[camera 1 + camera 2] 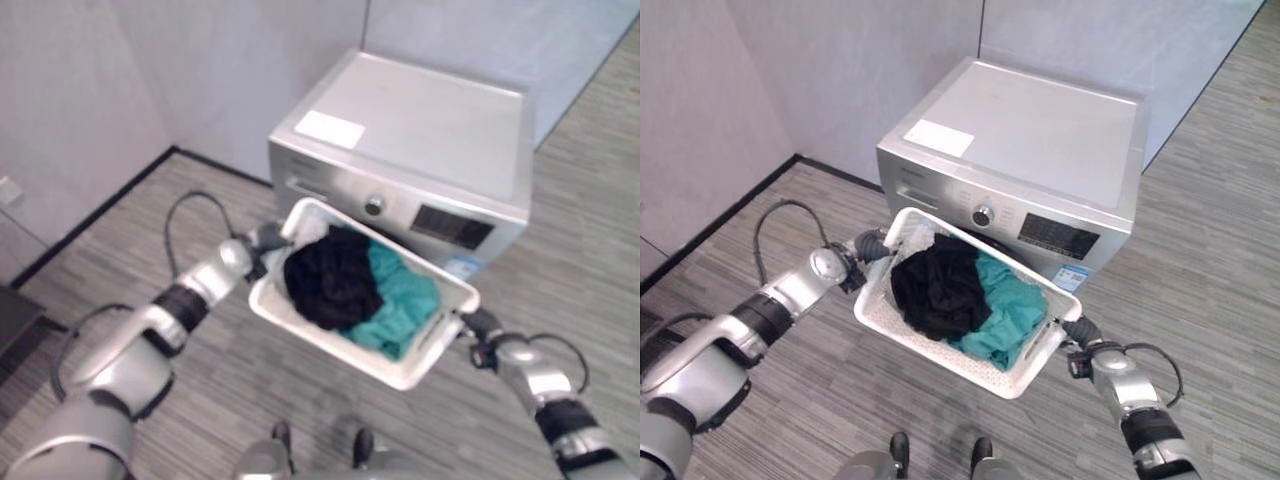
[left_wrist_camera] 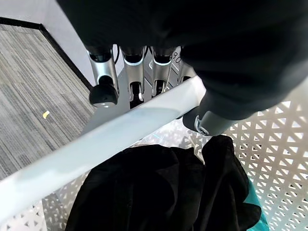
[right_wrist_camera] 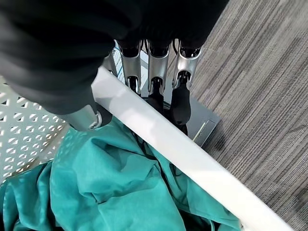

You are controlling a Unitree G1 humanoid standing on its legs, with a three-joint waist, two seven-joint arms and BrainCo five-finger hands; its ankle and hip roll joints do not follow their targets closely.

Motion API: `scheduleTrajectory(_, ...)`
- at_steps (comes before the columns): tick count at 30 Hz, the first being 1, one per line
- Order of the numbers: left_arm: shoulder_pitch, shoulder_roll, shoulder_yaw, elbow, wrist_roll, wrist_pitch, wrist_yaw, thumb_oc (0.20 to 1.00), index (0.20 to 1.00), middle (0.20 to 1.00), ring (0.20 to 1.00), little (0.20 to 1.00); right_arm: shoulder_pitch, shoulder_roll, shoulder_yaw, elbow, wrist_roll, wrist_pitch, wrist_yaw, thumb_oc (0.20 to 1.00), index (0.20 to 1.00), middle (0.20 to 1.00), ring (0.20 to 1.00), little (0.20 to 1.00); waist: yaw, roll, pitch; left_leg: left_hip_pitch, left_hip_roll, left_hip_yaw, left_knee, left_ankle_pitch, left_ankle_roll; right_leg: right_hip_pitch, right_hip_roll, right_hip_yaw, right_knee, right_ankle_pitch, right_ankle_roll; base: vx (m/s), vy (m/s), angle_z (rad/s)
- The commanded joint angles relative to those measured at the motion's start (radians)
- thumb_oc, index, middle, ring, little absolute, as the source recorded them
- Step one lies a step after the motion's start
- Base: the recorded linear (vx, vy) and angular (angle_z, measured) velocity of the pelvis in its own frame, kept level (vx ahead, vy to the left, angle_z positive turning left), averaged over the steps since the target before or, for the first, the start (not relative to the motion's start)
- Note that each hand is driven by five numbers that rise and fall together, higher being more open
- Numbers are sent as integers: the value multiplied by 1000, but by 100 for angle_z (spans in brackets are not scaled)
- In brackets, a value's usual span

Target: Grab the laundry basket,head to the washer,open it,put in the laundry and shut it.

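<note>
A white perforated laundry basket (image 1: 902, 340) hangs in the air in front of a silver front-loading washer (image 1: 1040, 130). Black cloth (image 1: 935, 285) and teal cloth (image 1: 1005, 310) lie in it. My left hand (image 1: 868, 246) is curled round the basket's left rim (image 2: 120, 132), fingers outside and thumb inside. My right hand (image 1: 1083, 332) grips the opposite rim (image 3: 159, 139) the same way, next to the teal cloth (image 3: 106, 187). The basket hides the washer's door.
The washer stands against a pale wall with a dark skirting strip (image 1: 730, 215). Striped grey floor (image 1: 1200, 230) spreads on both sides of the washer. A white label (image 1: 940, 137) lies on the washer's top.
</note>
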Motion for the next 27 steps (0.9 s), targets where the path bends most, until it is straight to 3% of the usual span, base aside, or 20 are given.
scheduleTrajectory(1,-114,-136,42,1,-16,-97,0,200,200,200,200,200,-46,-28,-21,-81,0,-94,47,200,200,200,200,200,28,4,-94,-23,64,-18,114,-56,4,-51,-7,11,139,-113,50,0,0,0)
scheduleTrajectory(3,-114,-137,43,1,-17,-98,1,200,200,200,200,200,-46,-28,-21,-80,-1,-95,48,200,200,200,200,200,28,4,-95,-23,63,-18,113,-55,4,-50,-8,11,136,-111,50,0,0,0)
scheduleTrajectory(4,412,-77,493,-430,-27,-161,50,200,200,200,200,200,147,117,-108,-255,-128,-153,67,200,200,200,200,200,-6,24,-104,21,32,-19,-144,-63,6,-154,-88,3,49,-29,86,5,6,-10)
scheduleTrajectory(14,438,-78,511,-438,-29,-151,49,200,200,200,200,200,137,122,-103,-249,-140,-139,63,200,200,200,200,200,-3,26,-107,30,33,-25,-146,-65,7,-138,-83,-1,42,-35,83,27,1,9)
scheduleTrajectory(22,443,-56,529,-449,-25,-143,39,200,200,200,200,200,143,98,-108,-371,-95,-124,102,200,200,200,200,200,-5,20,-107,33,34,-22,-145,-67,8,-137,-84,2,47,-36,85,13,10,5)
scheduleTrajectory(26,461,65,562,-553,-4,-131,-19,200,200,200,200,200,175,-57,-157,-628,20,-102,200,200,200,200,200,200,-3,9,-101,29,34,-15,-142,-68,9,-149,-85,6,52,-28,91,-2,21,-10)
scheduleTrajectory(27,461,65,563,-554,-4,-131,-19,200,200,200,200,200,175,-58,-157,-628,20,-102,200,200,200,200,200,200,-3,9,-102,29,34,-15,-142,-68,9,-149,-85,6,52,-28,91,2,13,-11)
